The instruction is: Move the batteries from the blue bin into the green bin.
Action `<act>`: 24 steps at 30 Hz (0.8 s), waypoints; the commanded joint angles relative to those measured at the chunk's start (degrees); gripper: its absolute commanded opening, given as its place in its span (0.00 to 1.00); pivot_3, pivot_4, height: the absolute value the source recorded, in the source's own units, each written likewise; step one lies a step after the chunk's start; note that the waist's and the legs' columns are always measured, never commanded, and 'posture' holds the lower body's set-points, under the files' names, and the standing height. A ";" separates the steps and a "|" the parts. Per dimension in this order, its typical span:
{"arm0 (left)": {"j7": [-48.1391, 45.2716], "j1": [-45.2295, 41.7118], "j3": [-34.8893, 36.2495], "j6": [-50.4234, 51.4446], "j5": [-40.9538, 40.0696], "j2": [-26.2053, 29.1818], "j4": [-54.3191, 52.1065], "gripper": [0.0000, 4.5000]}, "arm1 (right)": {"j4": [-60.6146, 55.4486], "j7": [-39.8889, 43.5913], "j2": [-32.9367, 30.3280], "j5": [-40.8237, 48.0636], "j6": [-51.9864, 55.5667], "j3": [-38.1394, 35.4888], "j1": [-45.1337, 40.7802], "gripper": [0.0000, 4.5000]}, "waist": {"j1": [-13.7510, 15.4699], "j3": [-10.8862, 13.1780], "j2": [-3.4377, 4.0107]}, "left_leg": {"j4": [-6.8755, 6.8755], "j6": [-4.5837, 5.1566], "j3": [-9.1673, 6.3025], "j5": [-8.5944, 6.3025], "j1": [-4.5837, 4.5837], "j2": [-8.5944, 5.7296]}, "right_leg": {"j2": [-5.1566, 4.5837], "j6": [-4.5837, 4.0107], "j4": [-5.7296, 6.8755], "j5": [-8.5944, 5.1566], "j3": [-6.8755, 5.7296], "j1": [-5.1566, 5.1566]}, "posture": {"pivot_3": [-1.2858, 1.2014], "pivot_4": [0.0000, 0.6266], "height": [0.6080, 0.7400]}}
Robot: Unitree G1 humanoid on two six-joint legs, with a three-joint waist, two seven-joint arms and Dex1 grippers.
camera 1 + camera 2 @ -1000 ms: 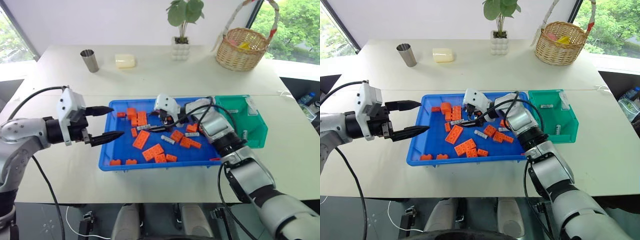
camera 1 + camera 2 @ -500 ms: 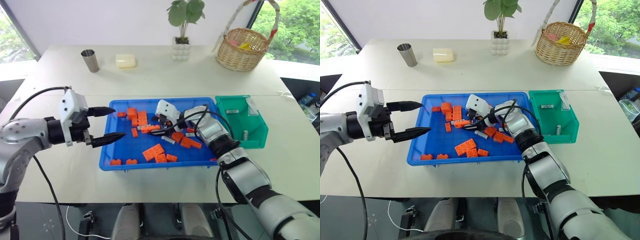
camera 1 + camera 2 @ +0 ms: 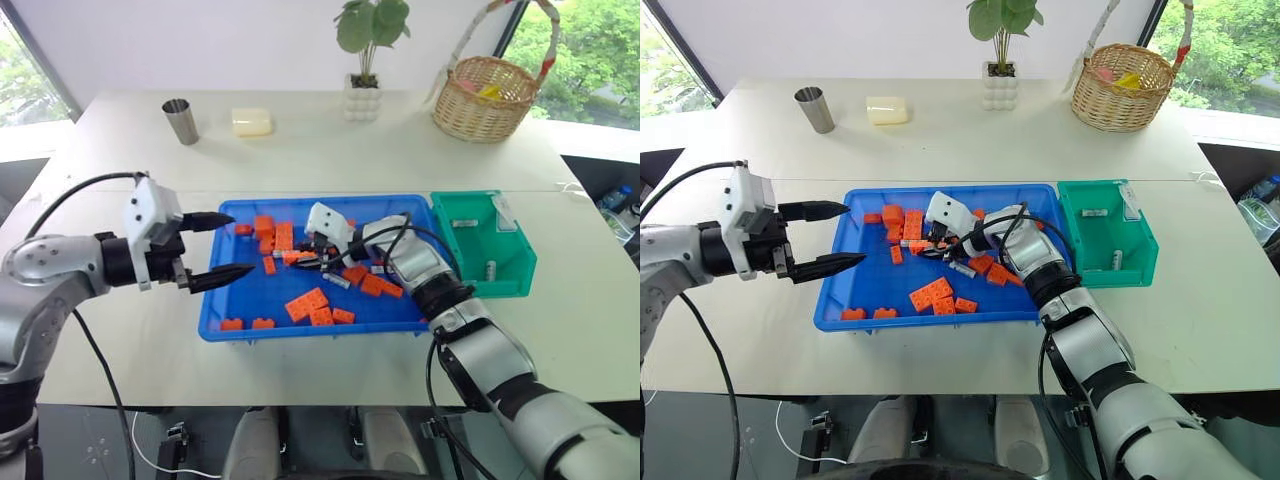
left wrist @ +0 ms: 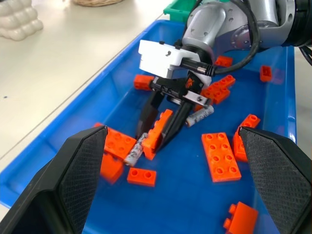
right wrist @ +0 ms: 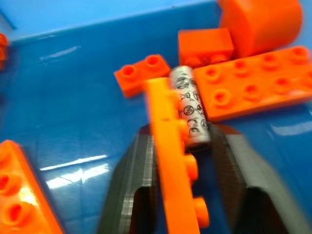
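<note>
Two black fingers of the right gripper (image 4: pixel 158 127) straddle a battery (image 5: pixel 190 113) on the blue bin (image 3: pixel 215 322) floor, an orange brick (image 5: pixel 173 151) wedged between them. Whether they've clamped, I cannot tell. Pick-up stage; next it needs squeezing the orange brick, then moving it aside, off the battery. The left gripper (image 3: pixel 218 246) hangs spread wide.

metal cup (image 3: pixel 180 121) | pale block, maybe soap (image 3: pixel 250 122) | potted plant (image 3: pixel 364 70) | wicker basket (image 3: pixel 486 97) w/ yellow item
</note>
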 commanded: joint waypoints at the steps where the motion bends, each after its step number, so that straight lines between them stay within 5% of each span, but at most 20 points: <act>1: 0.14 -0.84 1.08 -1.10 0.17 0.11 -0.45 1.00 | -3.03 0.56 -0.19 0.36 1.73 0.06 1.05 0.36 | 0.02 0.00 0.00 | 0.00 0.00 0.00 0.00 0.00 0.00 | 0.00 0.00 0.00 0.00 0.00 0.00 | 0.52 0.24 0.97; 12: -0.25 -0.63 1.13 -1.26 0.28 0.28 -0.27 1.00 | -32.58 5.37 -10.14 3.83 13.71 0.77 11.26 0.36 | 0.32 0.01 0.00 | 0.00 0.00 -0.02 0.00 -0.05 -0.01 | -0.03 -0.03 -0.04 -0.02 -0.01 -0.02 | 0.52 0.24 0.97; 24: -1.57 -3.27 -1.08 -2.39 1.69 -0.44 2.11 1.00 | -40.51 4.05 -12.65 8.08 22.49 -1.04 9.67 0.36 | 0.25 0.02 -0.01 | 0.01 -0.01 0.01 0.01 -0.01 -0.01 | 0.01 -0.05 -0.04 -0.03 -0.01 -0.02 | 0.52 0.24 0.97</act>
